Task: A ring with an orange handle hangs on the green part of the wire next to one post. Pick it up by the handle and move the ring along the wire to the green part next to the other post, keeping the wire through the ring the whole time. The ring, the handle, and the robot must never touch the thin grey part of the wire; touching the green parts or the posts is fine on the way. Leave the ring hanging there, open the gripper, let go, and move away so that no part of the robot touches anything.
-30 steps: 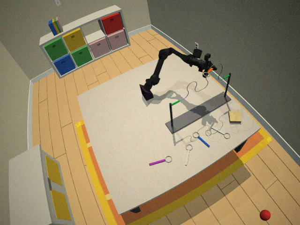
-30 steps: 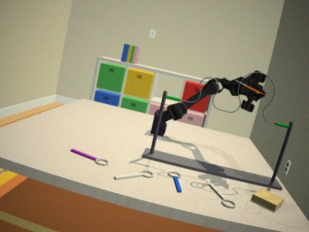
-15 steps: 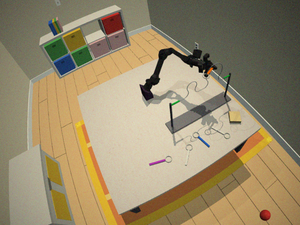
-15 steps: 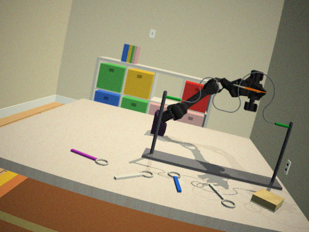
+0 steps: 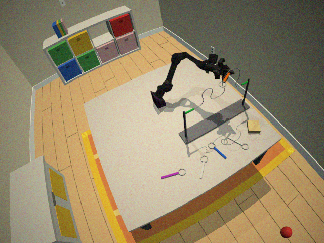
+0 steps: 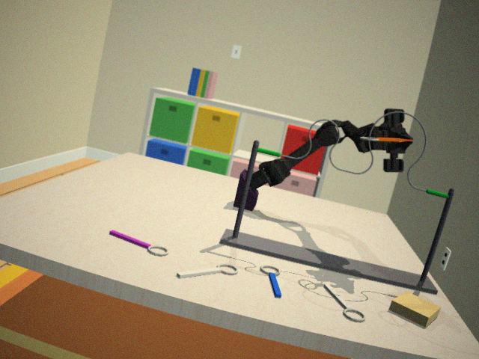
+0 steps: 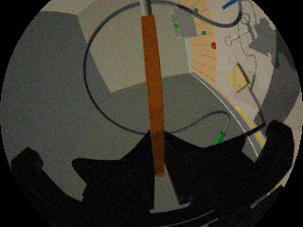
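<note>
My gripper (image 5: 229,74) (image 6: 408,140) (image 7: 154,132) is shut on the orange handle (image 5: 226,77) (image 6: 391,139) (image 7: 153,90), high above the table. The handle's ring (image 5: 222,86) (image 6: 364,137) is around the grey wire (image 5: 213,98) (image 6: 358,173) (image 7: 85,71), between a tall arch and a lower dip; whether they touch cannot be told. In the exterior view the ring is edge-on and the handle is nearly level. One green part (image 5: 189,111) (image 6: 269,152) meets the left post (image 5: 185,125) (image 6: 245,185); the other (image 5: 244,83) (image 6: 437,193) (image 7: 219,138) meets the right post (image 5: 245,94) (image 6: 437,239).
The wire's arch rises beside my gripper. A grey base (image 5: 196,131) (image 6: 278,249) carries both posts. Purple (image 5: 170,175) (image 6: 129,238), white (image 5: 202,169), blue (image 5: 220,153) and grey ring tools lie in front of it, with a yellow block (image 5: 253,126) (image 6: 415,307) near the right post.
</note>
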Controlling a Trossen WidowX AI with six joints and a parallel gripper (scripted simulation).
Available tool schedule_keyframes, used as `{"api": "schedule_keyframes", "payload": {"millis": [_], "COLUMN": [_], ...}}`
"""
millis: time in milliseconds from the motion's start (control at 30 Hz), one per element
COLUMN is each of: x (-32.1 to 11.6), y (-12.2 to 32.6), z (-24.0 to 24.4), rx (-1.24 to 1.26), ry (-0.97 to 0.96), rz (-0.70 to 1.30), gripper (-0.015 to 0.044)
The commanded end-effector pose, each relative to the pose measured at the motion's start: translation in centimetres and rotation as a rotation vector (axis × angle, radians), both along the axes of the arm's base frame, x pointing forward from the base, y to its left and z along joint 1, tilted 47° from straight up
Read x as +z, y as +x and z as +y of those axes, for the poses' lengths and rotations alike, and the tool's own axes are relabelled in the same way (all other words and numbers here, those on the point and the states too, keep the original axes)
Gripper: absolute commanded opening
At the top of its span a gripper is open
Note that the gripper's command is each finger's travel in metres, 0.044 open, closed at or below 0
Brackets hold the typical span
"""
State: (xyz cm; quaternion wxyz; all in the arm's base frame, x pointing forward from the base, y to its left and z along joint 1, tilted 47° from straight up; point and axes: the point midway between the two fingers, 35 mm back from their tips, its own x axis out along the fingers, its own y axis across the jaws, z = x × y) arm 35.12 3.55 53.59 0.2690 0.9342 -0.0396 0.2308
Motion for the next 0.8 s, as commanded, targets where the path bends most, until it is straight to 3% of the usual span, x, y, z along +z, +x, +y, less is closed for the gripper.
{"api": "schedule_keyframes", "payload": {"millis": [0,767], "x": [0.02,0.31], "y": [0.03,-0.04], "z": [-0.11,-0.58], "rx": [0.001,0.014], "ry": [0.045,0.299], "rz": [-0.002,-0.023], "gripper": [-0.015,-0.015]}}
